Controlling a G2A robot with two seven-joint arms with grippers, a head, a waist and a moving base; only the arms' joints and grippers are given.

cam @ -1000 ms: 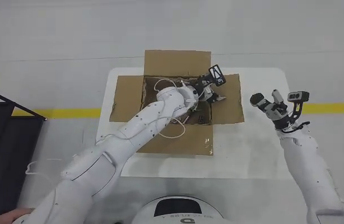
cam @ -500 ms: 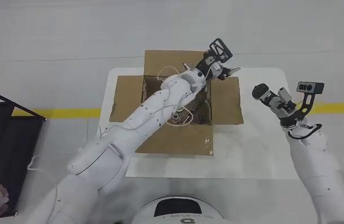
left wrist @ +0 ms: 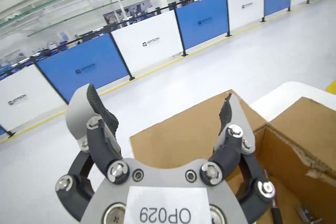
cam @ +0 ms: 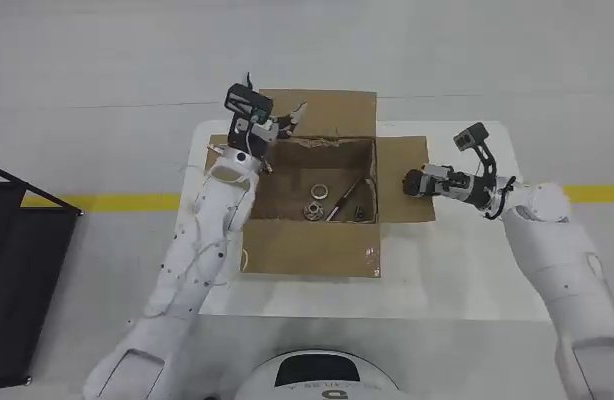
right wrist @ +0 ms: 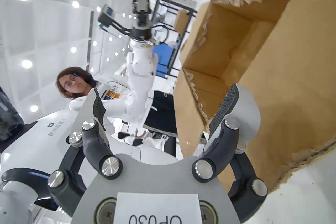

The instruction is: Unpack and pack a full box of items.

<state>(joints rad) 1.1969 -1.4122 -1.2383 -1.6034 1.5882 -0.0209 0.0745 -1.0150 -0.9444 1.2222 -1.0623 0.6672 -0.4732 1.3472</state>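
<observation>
Both arms were stretched out to the box (cam: 307,252), fingers spread.
The left gripper (cam: 285,117) hung empty over its far corner; the right gripper (right wrist: 165,101) hung empty over the right flap.

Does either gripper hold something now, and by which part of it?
Nothing is held. The left gripper and the right gripper are both open.
</observation>
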